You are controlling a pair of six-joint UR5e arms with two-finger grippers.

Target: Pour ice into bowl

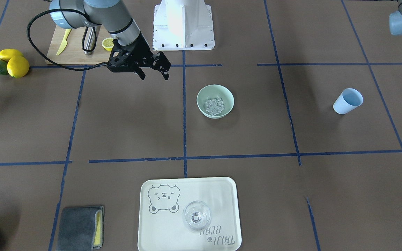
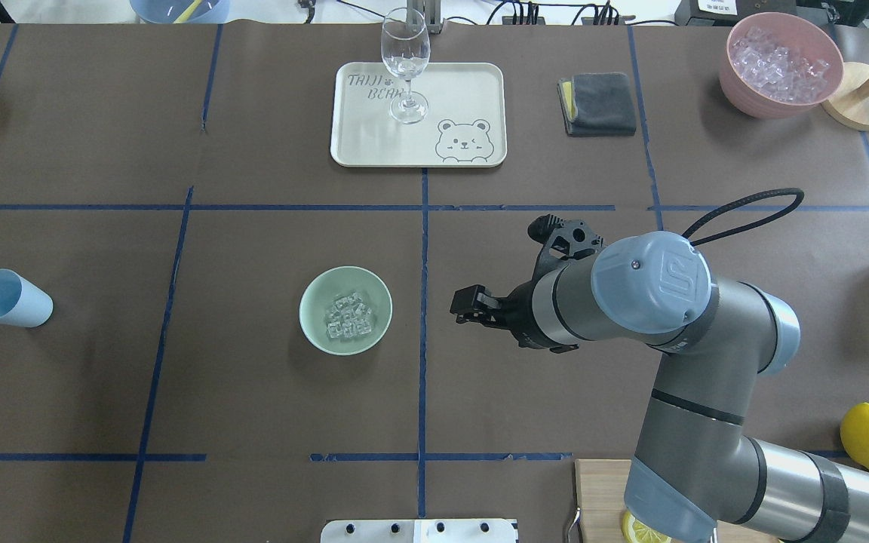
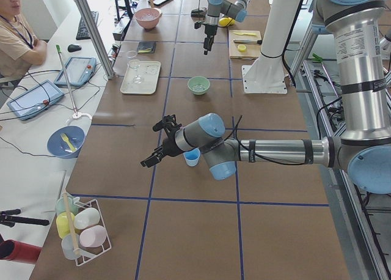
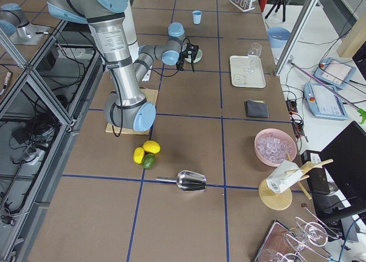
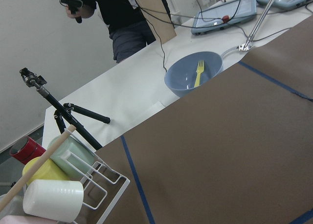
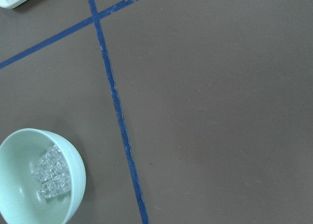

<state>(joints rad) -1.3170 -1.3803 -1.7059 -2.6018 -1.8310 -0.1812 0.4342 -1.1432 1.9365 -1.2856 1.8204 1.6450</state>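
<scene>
Right arm up front, right gripper jaws wide, empty. Bowl near, ahead of jaws, ice already inside. Left gripper: open, empty. Pour looks done; next, probably grip the bowl.

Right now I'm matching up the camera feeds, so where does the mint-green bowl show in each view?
Exterior front-facing: mint-green bowl just right of centre.
Overhead exterior: bowl left of centre.
Exterior left: bowl upper middle.
Exterior right: bowl upper centre.
Left wrist-mounted: not in it.
Right wrist-mounted: bowl in the bottom left corner, cut by the edges.
Shared landmark: the bear tray, in every view but the left wrist-mounted.
</scene>
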